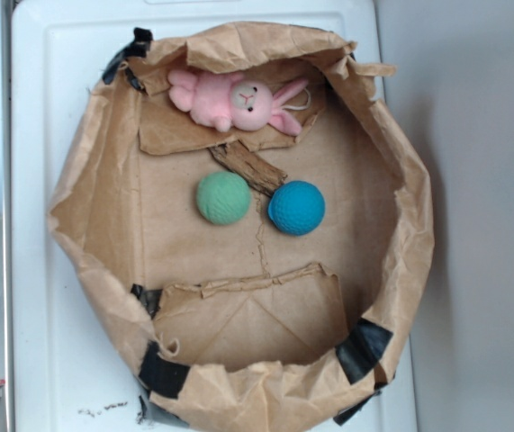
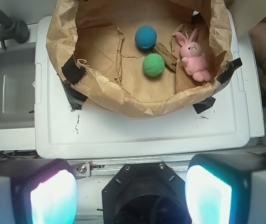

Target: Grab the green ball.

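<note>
White worktop (image 2: 137,130) is seen bearing a crumpled paper bag (image 2: 123,100) where the green ball (image 2: 153,64) lies beside the blue ball (image 2: 146,37), so the wide-open pincer (image 2: 132,196), well short, is best centred over the green one.

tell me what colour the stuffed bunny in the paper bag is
Pink: the stuffed bunny has a paler face, clearest in the exterior view.

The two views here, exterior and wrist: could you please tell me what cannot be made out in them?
- Exterior: the gripper itself is out of frame.
- Wrist: the gripper fingertips are cut off by the bottom edge.
- Both: the underside of the green ball is hidden by the ball itself.
- Exterior: the pink bunny hides the floor beneath it.
</note>
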`<state>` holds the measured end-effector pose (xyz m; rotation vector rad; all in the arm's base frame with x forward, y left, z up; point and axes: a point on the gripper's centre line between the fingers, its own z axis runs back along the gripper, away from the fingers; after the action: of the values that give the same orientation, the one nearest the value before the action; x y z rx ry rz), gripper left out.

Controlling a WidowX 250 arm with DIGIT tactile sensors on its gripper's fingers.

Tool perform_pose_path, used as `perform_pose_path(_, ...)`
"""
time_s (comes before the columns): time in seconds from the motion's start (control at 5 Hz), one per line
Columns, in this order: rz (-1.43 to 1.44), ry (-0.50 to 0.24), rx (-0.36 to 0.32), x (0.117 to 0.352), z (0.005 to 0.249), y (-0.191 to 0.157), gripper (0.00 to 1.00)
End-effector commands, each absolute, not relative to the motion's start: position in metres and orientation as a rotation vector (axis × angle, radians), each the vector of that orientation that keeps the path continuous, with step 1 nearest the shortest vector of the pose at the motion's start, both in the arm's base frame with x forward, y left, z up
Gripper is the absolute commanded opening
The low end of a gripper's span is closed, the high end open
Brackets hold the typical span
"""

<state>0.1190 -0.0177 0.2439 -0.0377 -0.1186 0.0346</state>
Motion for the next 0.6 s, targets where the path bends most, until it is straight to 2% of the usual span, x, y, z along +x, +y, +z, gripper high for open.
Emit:
perform_pose_path(0.0, 0.035, -0.119, -0.038, 0.119, 0.244, -0.018, 1.00)
perform_pose_path(0.2, 0.063, -0.136, -0.026, 0.146, 0.236, -0.028, 1.00)
perform_pose_path(0.4, -0.047, -0.176, -0.059, 0.172, 0.225, -0.033, 1.00)
